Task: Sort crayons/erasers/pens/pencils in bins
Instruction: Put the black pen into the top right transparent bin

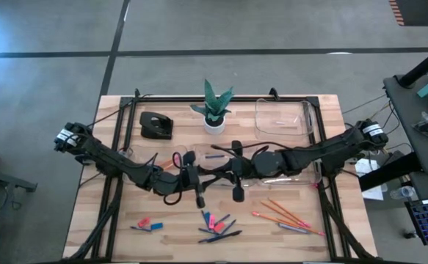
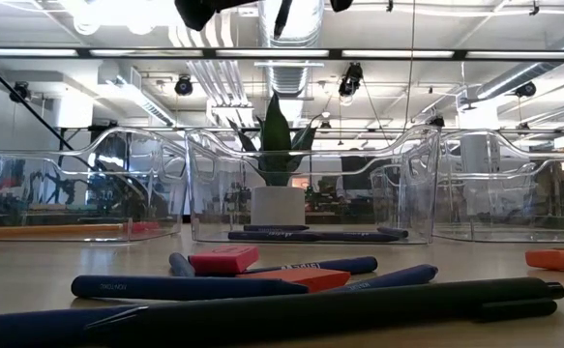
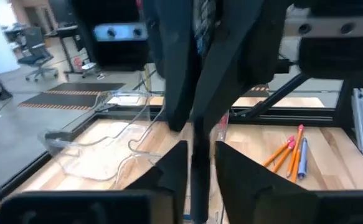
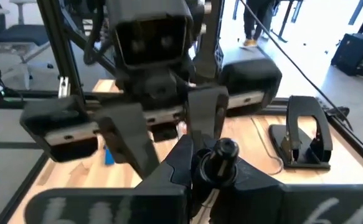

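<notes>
both grippers meet above mid-worktop [image 1: 125,213]; right gripper [image 4: 197,165] clenched on a dark pen [image 4: 221,158]; left gripper [image 3: 197,165] straddles the same pen, grip unclear; pencils [image 1: 283,215] lie on the worktop.

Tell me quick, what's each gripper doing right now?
Left gripper: at the dark slim pen; open or closed cannot be told.
Right gripper: closed, holding that pen.

Orange pencils [image 1: 283,215] loose on tabletop
</notes>
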